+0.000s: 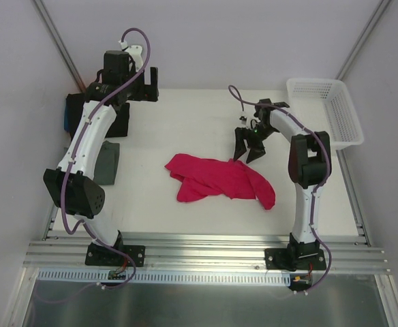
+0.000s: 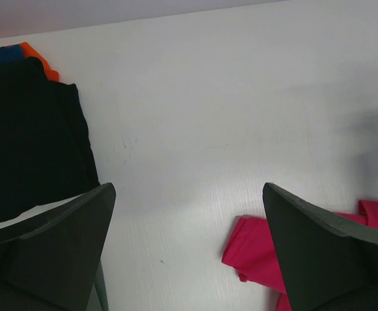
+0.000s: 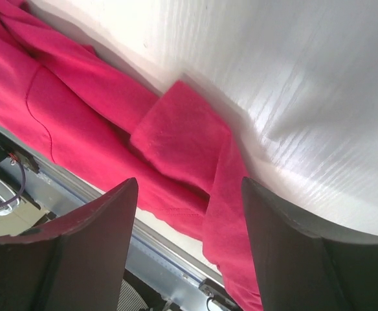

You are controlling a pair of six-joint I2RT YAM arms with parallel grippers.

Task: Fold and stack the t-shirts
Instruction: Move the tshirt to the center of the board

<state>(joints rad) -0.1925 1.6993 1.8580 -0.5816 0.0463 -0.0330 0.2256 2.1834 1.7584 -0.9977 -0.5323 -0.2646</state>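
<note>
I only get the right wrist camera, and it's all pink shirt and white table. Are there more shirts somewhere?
Observer: Yes. A folded grey-green shirt lies near the left edge of the table.
Operator: Any more?
Observer: A folded black shirt sits further back on the left, with an orange shirt and a blue shirt peeking out past it.
Operator: What's the other gripper doing?
Observer: The left gripper hangs wide open above the table by that black shirt, holding nothing.
</note>
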